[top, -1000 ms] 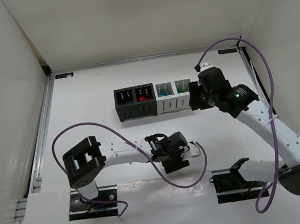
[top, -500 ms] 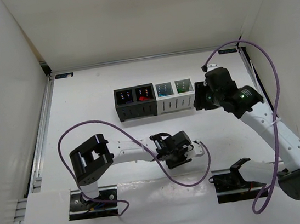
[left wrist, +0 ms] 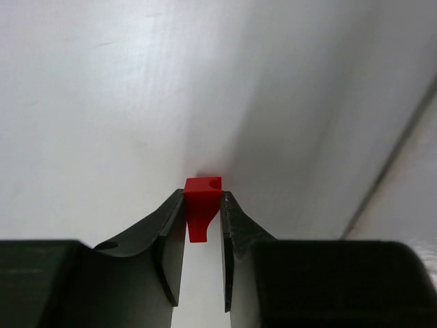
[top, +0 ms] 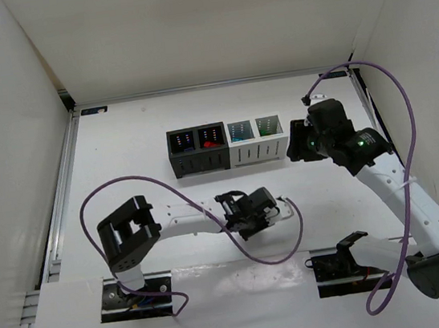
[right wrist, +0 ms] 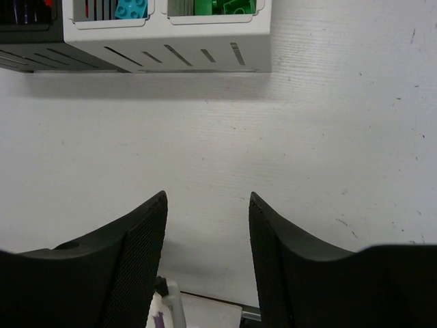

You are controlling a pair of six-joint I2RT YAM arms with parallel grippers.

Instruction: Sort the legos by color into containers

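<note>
A small red lego point(left wrist: 203, 203) is pinched between the tips of my left gripper point(top: 250, 215), which is shut on it low over the white table, in front of the containers. The containers are two black bins point(top: 199, 163) and two white bins point(top: 258, 151) joined in a row. A red lego point(top: 211, 142) lies in the second black bin. The white bins point(right wrist: 171, 49) hold a teal lego point(right wrist: 130, 8) and green legos point(right wrist: 220, 7). My right gripper point(right wrist: 207, 197) hovers open and empty just right of the row.
Purple cables point(top: 166, 189) loop over the table by both arms. White walls close in the table on the left, back and right. The arm bases point(top: 135, 292) are bolted at the near edge.
My left gripper has shut on the red lego and shifted slightly toward the bins. My right gripper has drawn back to the right, away from the white bins, still open.
</note>
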